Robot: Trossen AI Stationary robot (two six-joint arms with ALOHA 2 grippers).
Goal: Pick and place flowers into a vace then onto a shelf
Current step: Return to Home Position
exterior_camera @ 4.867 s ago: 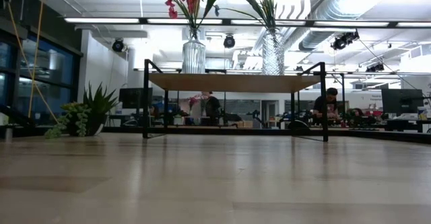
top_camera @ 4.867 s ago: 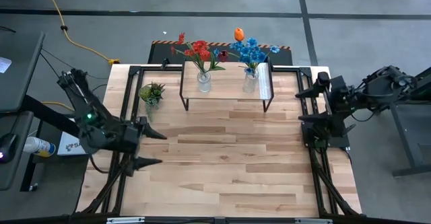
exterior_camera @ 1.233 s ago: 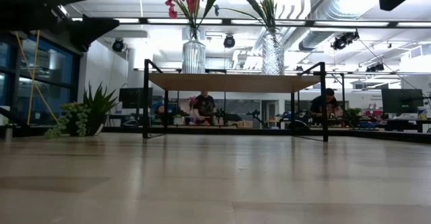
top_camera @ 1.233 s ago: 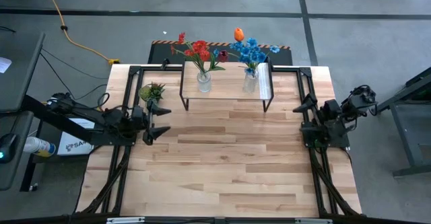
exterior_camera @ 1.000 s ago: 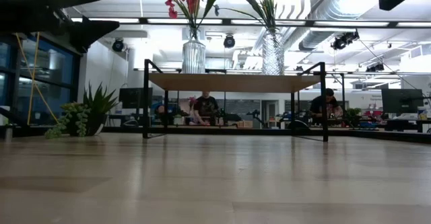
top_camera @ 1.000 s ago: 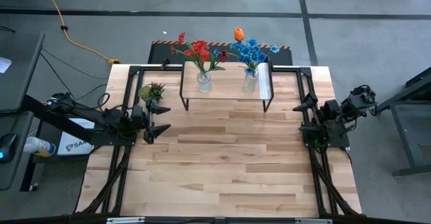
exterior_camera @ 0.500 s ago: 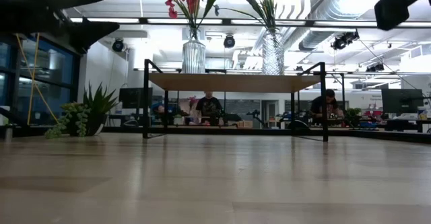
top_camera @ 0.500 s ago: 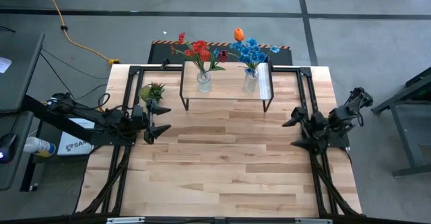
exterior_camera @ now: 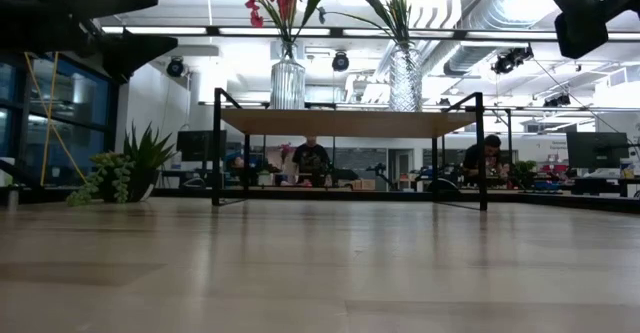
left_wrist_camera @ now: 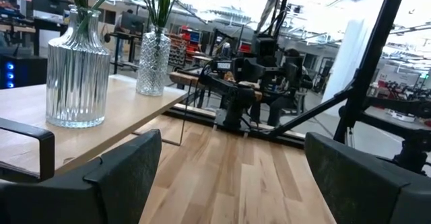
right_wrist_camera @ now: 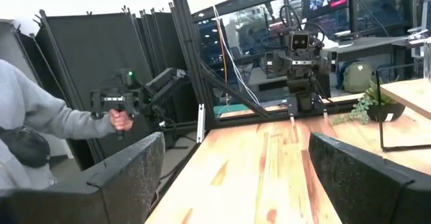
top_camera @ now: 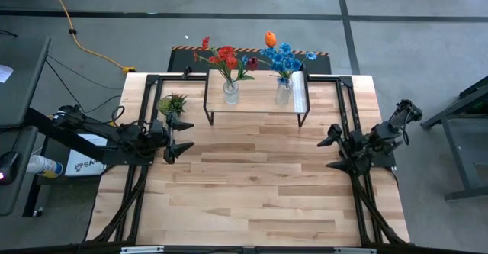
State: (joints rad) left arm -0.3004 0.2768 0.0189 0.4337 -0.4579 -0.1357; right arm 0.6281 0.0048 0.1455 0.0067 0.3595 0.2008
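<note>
The flowers (top_camera: 229,60) are standing in two glass vases (top_camera: 230,93) on the shelf (top_camera: 255,92), which is sitting at the far middle of the table (top_camera: 252,193). The red cluster (top_camera: 223,54) is filling the left vase, and the blue cluster (top_camera: 284,56) and orange tulip (top_camera: 270,38) are sharing the right one. The stems are likely behaving as light and springy, so each vase is probably riding top-heavy. The ribbed glass is looking hard, smooth and breakable. A hold would be suiting the vase's wide body below the neck, squeezed gently. The stems are looking a poorer choice, since they would probably be bending or sliding out. A potted plant (top_camera: 171,104) is sitting just off the shelf's left end. The left gripper (top_camera: 186,137) is hovering near that plant, jaws spread wide and carrying nothing. The right gripper (top_camera: 325,153) is hanging at the table's right edge, well apart from the shelf, jaws likewise gaping and empty.
</note>
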